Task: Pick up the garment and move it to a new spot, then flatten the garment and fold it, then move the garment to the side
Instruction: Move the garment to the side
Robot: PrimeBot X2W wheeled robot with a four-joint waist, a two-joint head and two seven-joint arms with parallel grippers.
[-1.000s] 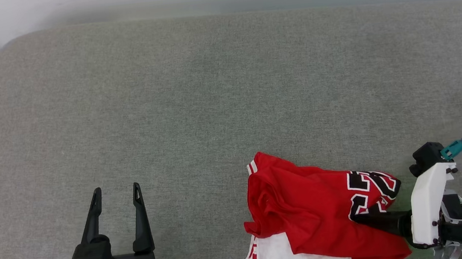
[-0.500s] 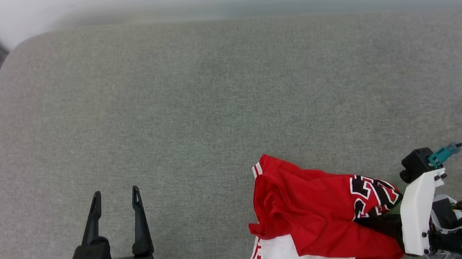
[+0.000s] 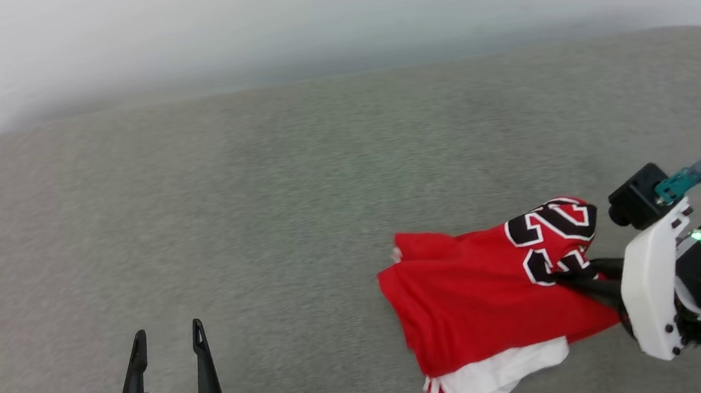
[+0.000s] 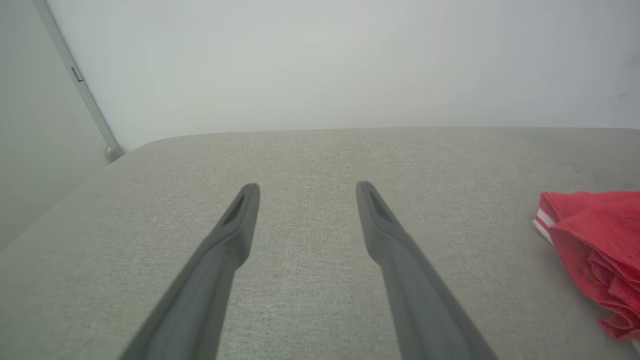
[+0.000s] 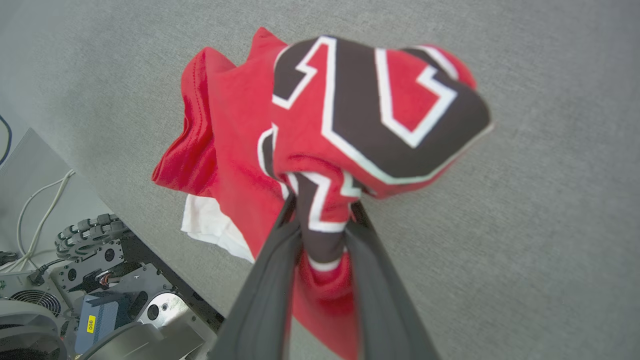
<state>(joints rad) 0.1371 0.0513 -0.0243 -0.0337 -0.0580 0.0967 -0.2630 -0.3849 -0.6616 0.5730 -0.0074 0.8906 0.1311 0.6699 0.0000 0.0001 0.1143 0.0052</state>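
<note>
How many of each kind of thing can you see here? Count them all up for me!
red and white shirt: 1
end effectors: 2 (left end effector, right end effector)
grey cushion: 1
Total: 4

Grey padded surface (image 3: pixel 259 199) open left, centre; garment (image 3: pixel 484 293) heaped right front; wall (image 3: pixel 306 19) behind.
</note>
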